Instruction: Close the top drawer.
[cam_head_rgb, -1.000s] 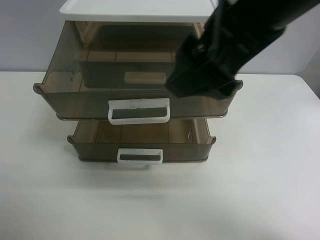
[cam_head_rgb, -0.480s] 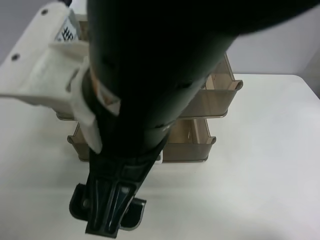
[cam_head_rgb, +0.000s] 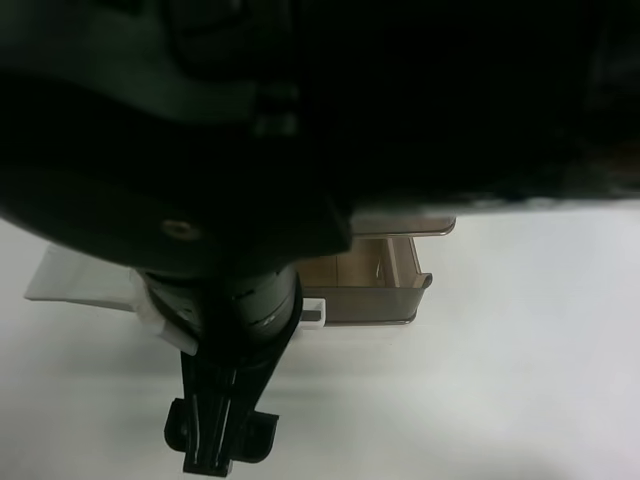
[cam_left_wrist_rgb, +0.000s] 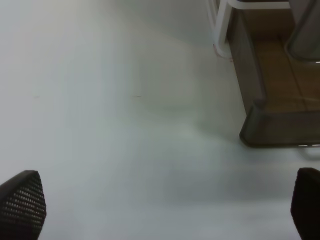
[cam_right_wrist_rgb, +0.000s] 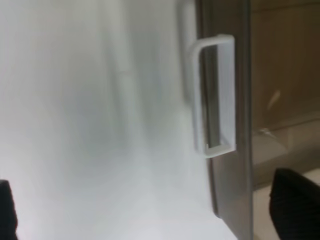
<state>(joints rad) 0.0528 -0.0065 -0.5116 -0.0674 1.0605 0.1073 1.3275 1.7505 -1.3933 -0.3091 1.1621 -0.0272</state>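
Note:
A black arm fills most of the exterior high view and hides nearly all of the top drawer; only a strip of its lower edge (cam_head_rgb: 405, 226) shows. That arm's gripper (cam_head_rgb: 222, 440) hangs low over the table in front of the unit. It is my right arm. In the right wrist view my right gripper (cam_right_wrist_rgb: 150, 215) is open and empty. It faces a smoky-brown drawer front (cam_right_wrist_rgb: 227, 150) with a white loop handle (cam_right_wrist_rgb: 215, 95); its tier is unclear. My left gripper (cam_left_wrist_rgb: 162, 205) is open and empty over the table.
The lower brown drawer (cam_head_rgb: 385, 285) stands pulled out on the white table (cam_head_rgb: 520, 380). Its corner (cam_left_wrist_rgb: 272, 125) and part of a white handle (cam_left_wrist_rgb: 220, 27) show in the left wrist view. Bare table (cam_left_wrist_rgb: 110, 110) lies in front of the unit.
The black arm has swung further across the camera and now covers nearly all of the drawer unit. Its gripper stays low in front of the drawers, shifted slightly.

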